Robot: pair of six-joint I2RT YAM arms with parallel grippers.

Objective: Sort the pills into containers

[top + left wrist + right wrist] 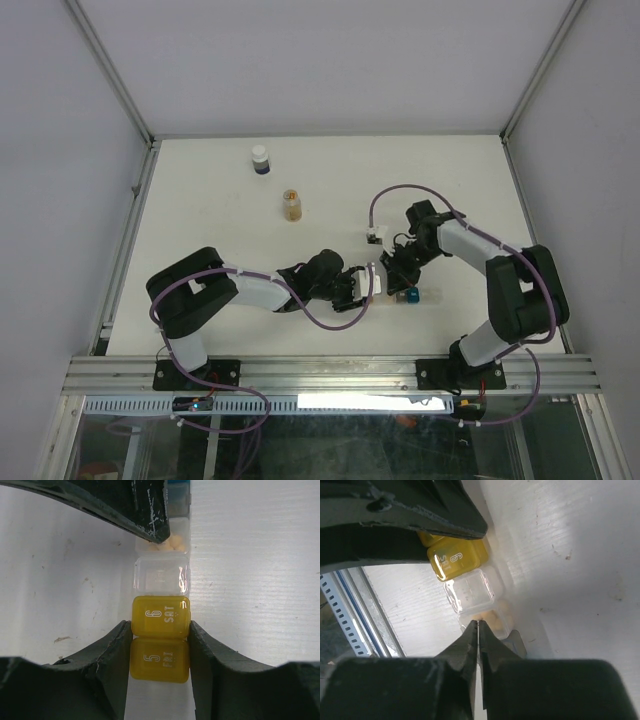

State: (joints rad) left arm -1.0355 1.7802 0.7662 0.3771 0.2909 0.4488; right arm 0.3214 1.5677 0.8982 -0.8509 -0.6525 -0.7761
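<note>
Left fingers: I find the left fingers (125, 635) set narrow and clamped on the strip of small translucent plastic pill containers (402, 296). One finger touches each side, at the seam between the two yellow cells.
Yellow cells: the yellow cell marked "5 FRI" (160, 661) lies between the left fingers. The yellow cell marked "6 SAT" (160, 616) lies just past their tips. Both lids are down.
Clear closed cell: the clear closed cell (161, 575) comes next beyond those tips and touches the SAT cell.
Pill cell: the clear cell holding pale round pills (172, 544) follows it, directly under the right fingers. I cannot confirm whether its lid is up.
Blue-teal cell: the blue-teal cell (411, 295) is past the pill cell, farther from the left fingers.
Right fingers: the right fingers (472, 639) are nearly tip to tip with a thin gap. I cannot tell whether a pill is pinched between them.
Counter: the white counter (250, 580) carries the strip.
Bystanders: a small round amber bottle (292, 204) and a white-capped dark bottle (260, 159) stand upright, well apart from both pairs of fingers.
</note>
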